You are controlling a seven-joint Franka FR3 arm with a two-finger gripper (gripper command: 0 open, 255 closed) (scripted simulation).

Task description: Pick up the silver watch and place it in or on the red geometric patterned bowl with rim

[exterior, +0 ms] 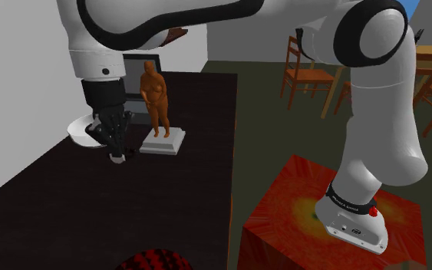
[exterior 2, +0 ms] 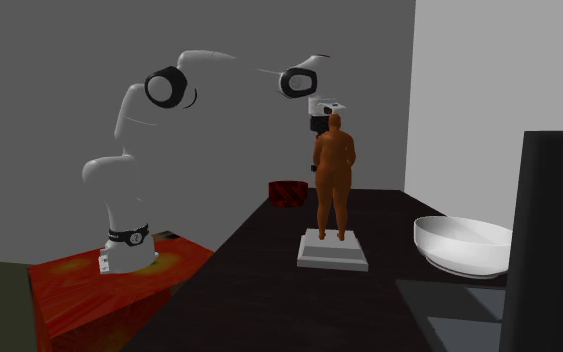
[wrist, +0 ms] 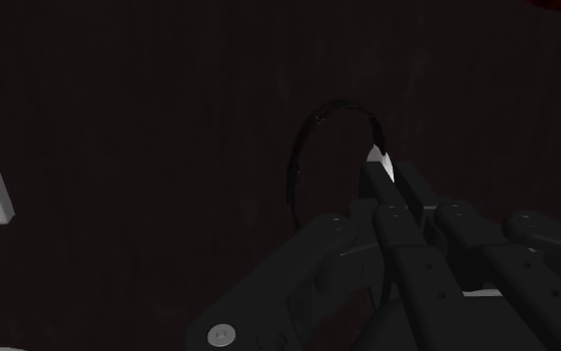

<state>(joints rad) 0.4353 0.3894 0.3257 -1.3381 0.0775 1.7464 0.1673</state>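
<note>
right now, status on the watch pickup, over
gripper shut on watch, well above the table. watch not yet in red bowl. statue well away from gripper, looks off the line to the bowl.

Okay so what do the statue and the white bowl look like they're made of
The statue looks like matte terracotta or clay: even orange-brown surface, no shine. The white bowl is smooth, softly shaded, perhaps ceramic; the render leaves it open.
</note>
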